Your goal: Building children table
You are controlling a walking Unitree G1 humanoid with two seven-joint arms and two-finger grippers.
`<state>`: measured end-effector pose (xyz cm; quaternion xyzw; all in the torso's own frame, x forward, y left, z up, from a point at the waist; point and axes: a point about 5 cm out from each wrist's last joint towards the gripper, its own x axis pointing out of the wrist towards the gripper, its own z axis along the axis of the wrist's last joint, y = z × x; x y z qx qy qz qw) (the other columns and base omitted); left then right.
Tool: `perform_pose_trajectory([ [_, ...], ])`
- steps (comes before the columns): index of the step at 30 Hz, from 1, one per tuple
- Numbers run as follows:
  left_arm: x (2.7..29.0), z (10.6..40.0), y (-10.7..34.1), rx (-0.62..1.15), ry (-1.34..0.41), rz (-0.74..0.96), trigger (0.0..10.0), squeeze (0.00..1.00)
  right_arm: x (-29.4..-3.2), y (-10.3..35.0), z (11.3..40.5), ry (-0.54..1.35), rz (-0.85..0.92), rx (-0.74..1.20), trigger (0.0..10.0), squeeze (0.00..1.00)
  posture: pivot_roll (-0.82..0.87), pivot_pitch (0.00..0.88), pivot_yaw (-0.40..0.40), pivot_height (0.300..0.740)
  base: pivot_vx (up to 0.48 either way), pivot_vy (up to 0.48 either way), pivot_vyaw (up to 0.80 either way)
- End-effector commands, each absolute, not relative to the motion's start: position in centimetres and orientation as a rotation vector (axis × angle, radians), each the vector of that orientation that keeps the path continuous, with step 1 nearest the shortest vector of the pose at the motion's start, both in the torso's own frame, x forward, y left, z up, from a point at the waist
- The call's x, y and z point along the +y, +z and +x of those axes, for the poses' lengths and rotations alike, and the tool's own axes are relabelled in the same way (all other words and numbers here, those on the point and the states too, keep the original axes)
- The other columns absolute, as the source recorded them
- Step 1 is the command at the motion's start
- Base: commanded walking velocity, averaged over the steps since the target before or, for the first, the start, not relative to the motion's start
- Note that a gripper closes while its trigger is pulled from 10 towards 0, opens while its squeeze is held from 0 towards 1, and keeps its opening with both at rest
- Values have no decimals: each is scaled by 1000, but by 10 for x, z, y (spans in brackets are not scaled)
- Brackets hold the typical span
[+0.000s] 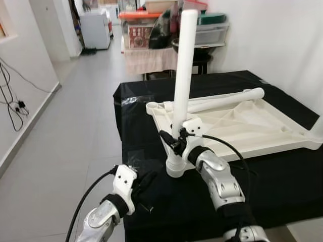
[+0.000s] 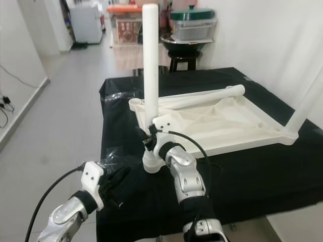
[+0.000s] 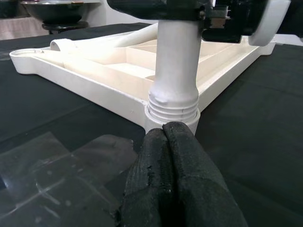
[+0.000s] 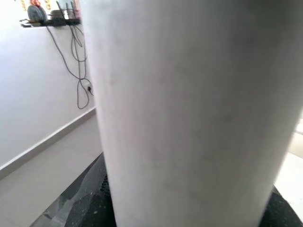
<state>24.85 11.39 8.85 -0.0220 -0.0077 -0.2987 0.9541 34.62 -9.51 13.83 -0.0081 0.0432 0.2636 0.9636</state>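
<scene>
**Leg standing in the corner socket of the upturned tabletop**

The white tabletop (image 1: 242, 126) lies upside down on the black-covered table (image 1: 282, 186), its ribbed underside facing up, reaching from near the front left corner of the cloth toward the right edge; a white leg (image 1: 184, 70) stands upright in the socket at the tabletop's nearest corner, its threaded collar seated at the socket mouth; a second leg (image 1: 227, 100) lies loose across the tray-like underside near the back edge; another upright leg (image 2: 305, 103) rises at the right corner.

The leg looks like hollow moulded plastic: light, stiff, smooth and likely slippery, so a hold low on the shaft, close to the collar, should give the best turning grip without tipping the tabletop.

The right gripper (image 1: 177, 143) is closed on the upright leg low down, just above the socket, forearm rising from the front edge with the wrist bent inward; the left gripper (image 3: 168, 142) rests low near the front left corner, fingers pressed together holding nothing, tips just beside the socket base.
</scene>
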Motion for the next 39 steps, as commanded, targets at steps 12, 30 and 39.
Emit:
perform_pose_trajectory([
  [12, 117, 250, 86, 9, -598, -39, 10000, 0, -87, 130, 350, 762, 74, 164, 10000, 1000, -13, 0, -2, 740, 0, 0, 0],
  [30, 122, 239, 87, -10, -536, 27, 10000, 0, -132, 180, 367, 1269, -74, 178, 8314, 0, 24, 0, -32, 740, 0, 0, 0],
  [39, 120, 218, 94, -31, -539, 84, 10000, 0, -151, 162, 355, 1296, -22, 243, 0, 0, 6, 0, -16, 740, 0, 0, 0],
])
